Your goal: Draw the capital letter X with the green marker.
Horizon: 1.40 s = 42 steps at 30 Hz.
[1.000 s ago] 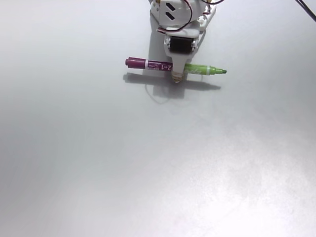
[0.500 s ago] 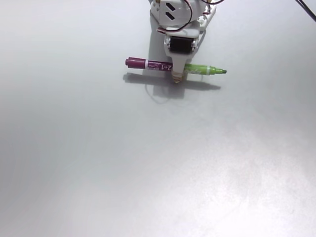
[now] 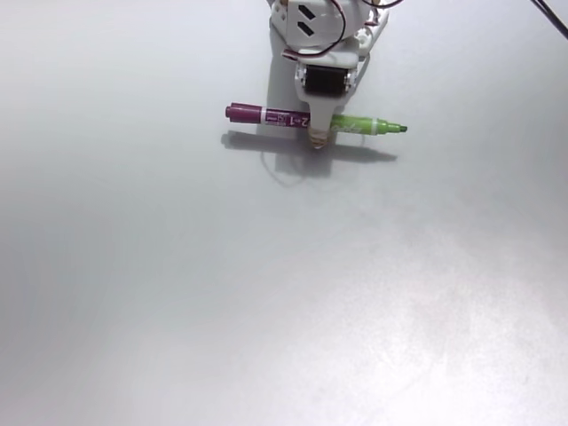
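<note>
In the fixed view the green marker lies level, its magenta-purple half to the left and its light-green half and tip to the right. My white gripper comes down from the top edge and is shut on the marker's middle. The marker's shadow falls on the white surface just below it, so it seems to hang slightly above the surface. No capital letter X shows on the surface.
A black cable crosses the top right corner. The arm's body with a black servo and red wires fills the top centre. A faint curved shadow line lies under the gripper.
</note>
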Available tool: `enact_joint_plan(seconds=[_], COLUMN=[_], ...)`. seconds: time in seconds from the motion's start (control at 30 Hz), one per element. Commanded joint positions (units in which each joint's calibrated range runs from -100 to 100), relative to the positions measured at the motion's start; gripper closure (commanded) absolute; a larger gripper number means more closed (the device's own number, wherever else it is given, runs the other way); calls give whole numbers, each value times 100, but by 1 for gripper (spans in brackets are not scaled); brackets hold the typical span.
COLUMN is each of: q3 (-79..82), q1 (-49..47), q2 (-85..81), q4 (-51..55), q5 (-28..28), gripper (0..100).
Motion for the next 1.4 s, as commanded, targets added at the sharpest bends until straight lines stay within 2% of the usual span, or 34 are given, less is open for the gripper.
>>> enact_joint_plan(seconds=[0.0,0.53,0.57,0.67,0.8,0.93,1.1,1.3,1.37], q3=[138,138,138,129,-257,-1622,-4720,-8564,-9426], q1=[-36,-293,-293,193,-83,-588,-949,-426,-188], q2=[73,73,73,73,73,711,2753,4939,5466], q4=[749,921,929,-19,-886,-861,-314,136,-28], q5=[-88,-68,83,381,454,430,620,1460,1827], gripper=[99,99,99,99,99,99,99,99,99])
